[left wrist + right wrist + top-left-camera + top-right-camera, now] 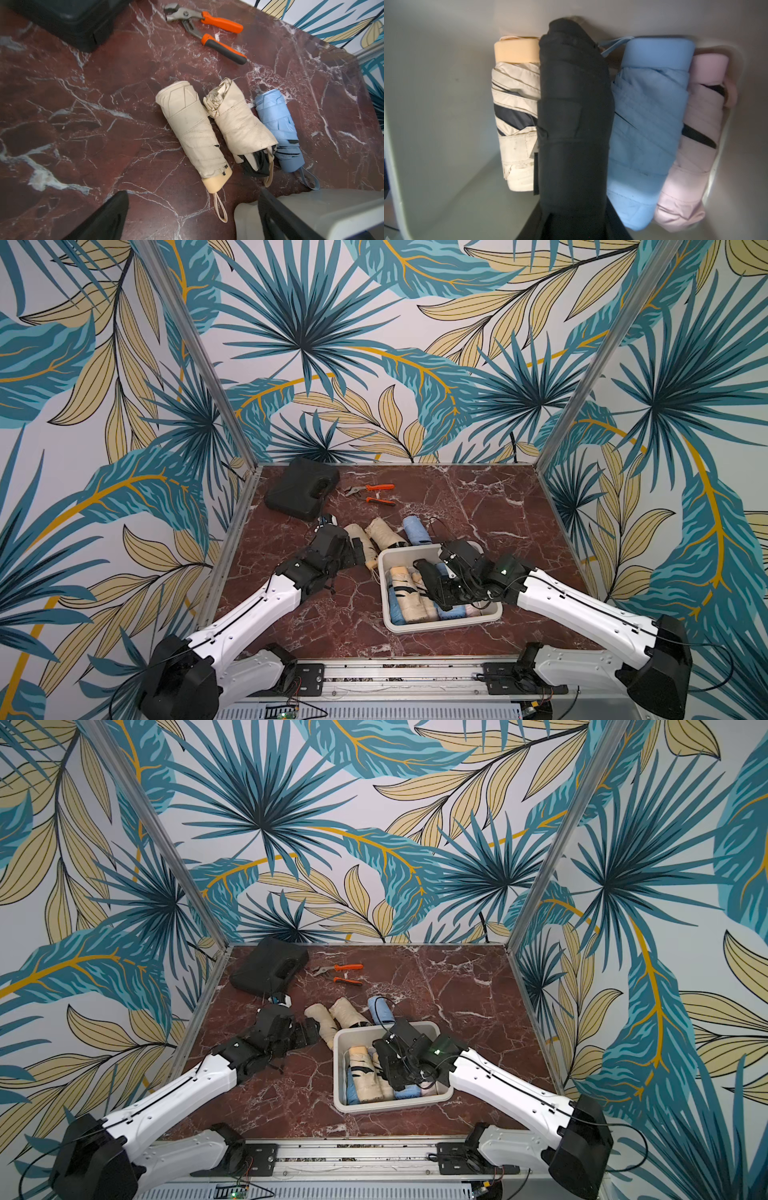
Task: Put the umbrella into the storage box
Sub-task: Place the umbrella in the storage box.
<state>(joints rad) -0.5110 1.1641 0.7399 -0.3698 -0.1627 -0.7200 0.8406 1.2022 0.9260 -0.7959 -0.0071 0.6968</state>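
**R pincer: black umbrella about to be set down in the box**

R pincer (574, 226) clenched on one end of the black umbrella (573, 116). The rest of it pokes out ahead, inside the storage box (440, 624). It sits btwn the boxed cream umbrella (517, 124) and the boxed blue umbrella (648, 135), w/ the pink umbrella (695, 145) beyond, by the wall. Can't tell if it rests on its neighbours or hangs just above them.

Step, prob.: lower and let go.
- Keep it parallel w/ the row.
- Aim for the cream/blue gap and settle it before opening, or it may roll on top.
- Lift straight out so nothing snags fabric.

L pincer (193, 195) released, jaws wide, over the desk (478, 506) near three unboxed umbrellas: cream roll (193, 133), loose cream roll (239, 124), blue roll (278, 128).
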